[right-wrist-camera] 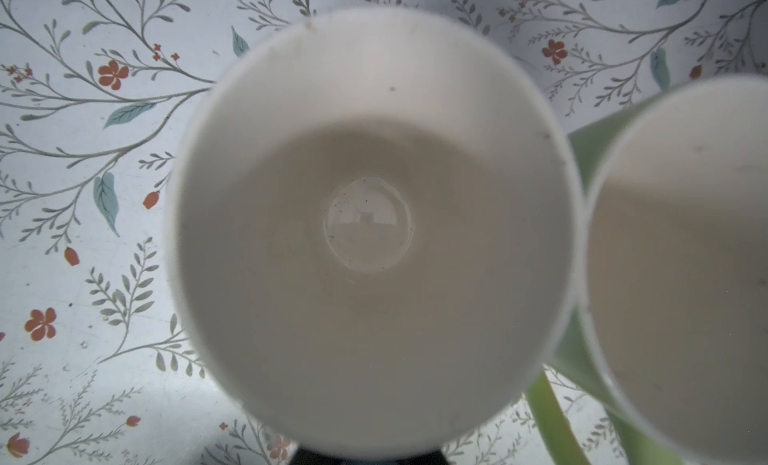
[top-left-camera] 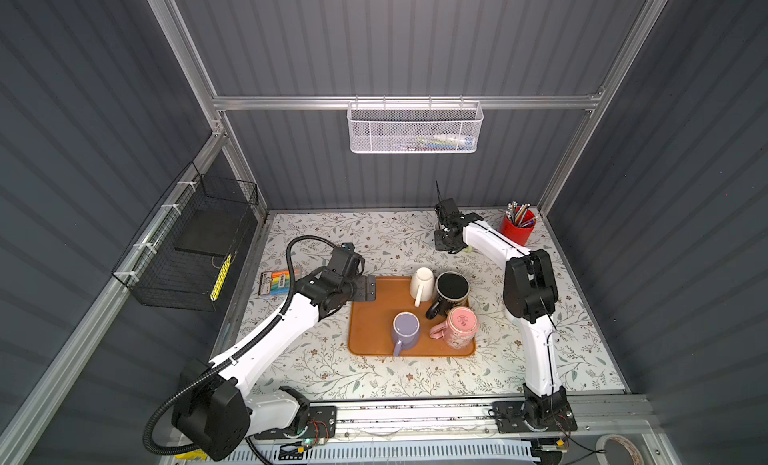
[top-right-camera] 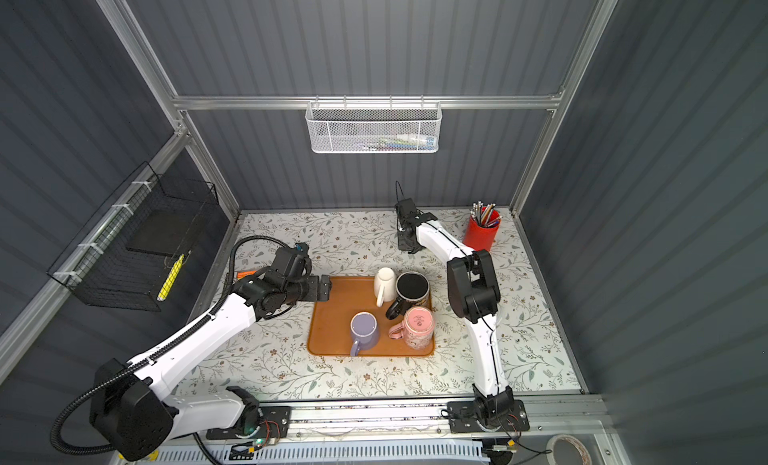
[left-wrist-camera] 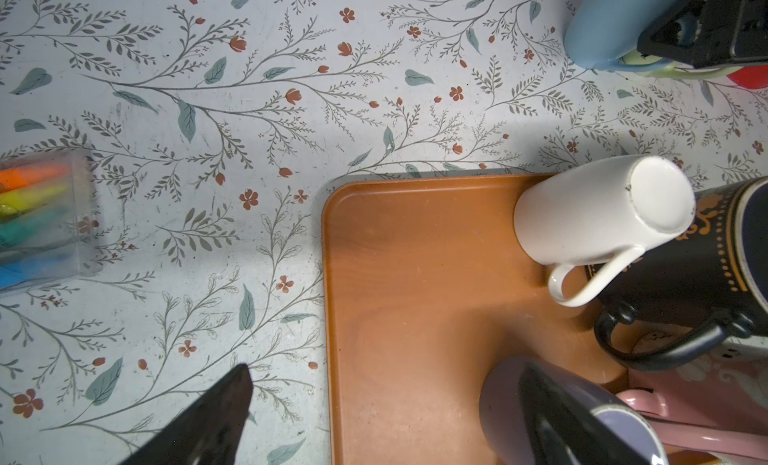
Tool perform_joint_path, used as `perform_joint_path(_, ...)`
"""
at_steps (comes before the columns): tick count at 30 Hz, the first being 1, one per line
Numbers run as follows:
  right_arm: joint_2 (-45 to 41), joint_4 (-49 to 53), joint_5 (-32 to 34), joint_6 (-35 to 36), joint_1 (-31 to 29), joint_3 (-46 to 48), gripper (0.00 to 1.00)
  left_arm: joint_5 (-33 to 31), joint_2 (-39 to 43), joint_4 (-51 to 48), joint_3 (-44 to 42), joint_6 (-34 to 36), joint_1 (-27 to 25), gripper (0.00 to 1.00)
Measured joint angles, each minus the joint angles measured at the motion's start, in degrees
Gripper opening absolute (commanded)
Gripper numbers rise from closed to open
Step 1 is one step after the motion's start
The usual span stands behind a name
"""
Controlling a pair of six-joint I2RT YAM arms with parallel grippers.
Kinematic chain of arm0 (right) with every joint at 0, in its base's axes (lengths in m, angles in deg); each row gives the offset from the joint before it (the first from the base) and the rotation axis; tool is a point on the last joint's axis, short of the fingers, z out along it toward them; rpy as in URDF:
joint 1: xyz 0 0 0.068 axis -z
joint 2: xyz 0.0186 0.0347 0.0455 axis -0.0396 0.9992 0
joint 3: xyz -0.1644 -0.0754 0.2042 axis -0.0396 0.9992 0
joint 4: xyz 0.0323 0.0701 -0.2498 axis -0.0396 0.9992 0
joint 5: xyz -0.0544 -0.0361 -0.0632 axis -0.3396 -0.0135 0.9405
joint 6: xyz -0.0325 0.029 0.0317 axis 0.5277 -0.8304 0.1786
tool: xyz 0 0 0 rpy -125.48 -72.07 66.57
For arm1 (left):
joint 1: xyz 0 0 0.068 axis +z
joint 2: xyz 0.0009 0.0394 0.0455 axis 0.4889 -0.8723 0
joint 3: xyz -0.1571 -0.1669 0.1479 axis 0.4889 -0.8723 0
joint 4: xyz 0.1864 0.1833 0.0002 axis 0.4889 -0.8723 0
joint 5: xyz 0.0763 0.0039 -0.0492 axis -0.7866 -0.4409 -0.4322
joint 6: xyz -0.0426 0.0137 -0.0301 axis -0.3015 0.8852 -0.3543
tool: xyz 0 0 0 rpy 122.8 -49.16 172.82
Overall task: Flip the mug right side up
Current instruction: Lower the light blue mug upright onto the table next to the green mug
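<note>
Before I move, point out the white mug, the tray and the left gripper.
white mug [top-left-camera: 422,276]: a top view, upturned base.
tray [top-left-camera: 370,330]: a top view, bare floor.
left gripper [top-left-camera: 372,289]: a top view, midway between fingertips.

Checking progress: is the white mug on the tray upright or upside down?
Upside down: the white mug shows its closed base on top.

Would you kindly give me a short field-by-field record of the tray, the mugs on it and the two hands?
tray: orange, on the floral table
white mug: base up, at the tray's far edge
black mug: beside the white mug
pink mug: base up, near right corner
purple mug: handle toward the near edge
left hand: open, empty, over the tray's far left corner
right hand: shut, above an upright mug beyond the tray
</note>
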Motion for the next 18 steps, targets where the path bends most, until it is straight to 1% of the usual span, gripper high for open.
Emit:
perform_joint_path(4, 0.0, -0.61, -0.02, 0.0, 0.0, 0.28, 0.08, 0.44, 0.0, 0.0, 0.02, 0.02, 0.0, 1.0)
perform_joint_path(7, 0.0, -0.83, -0.02, -0.02, 0.0, 0.35, 0.15, 0.98, 0.0, 0.0, 0.02, 0.28, 0.0, 1.0)
perform_joint_path(14, 0.0, -1.53, 0.13, -0.02, 0.02, 0.63, 0.21, 2.49, 0.55, 0.02, 0.02, 1.33, 0.0, 1.0)
perform_joint_path(18, 0.0, -1.9, 0.04, 0.17, 0.0, 0.63, 0.35, 2.97, 0.79, 0.0, 0.02, 1.6, 0.0, 1.0)
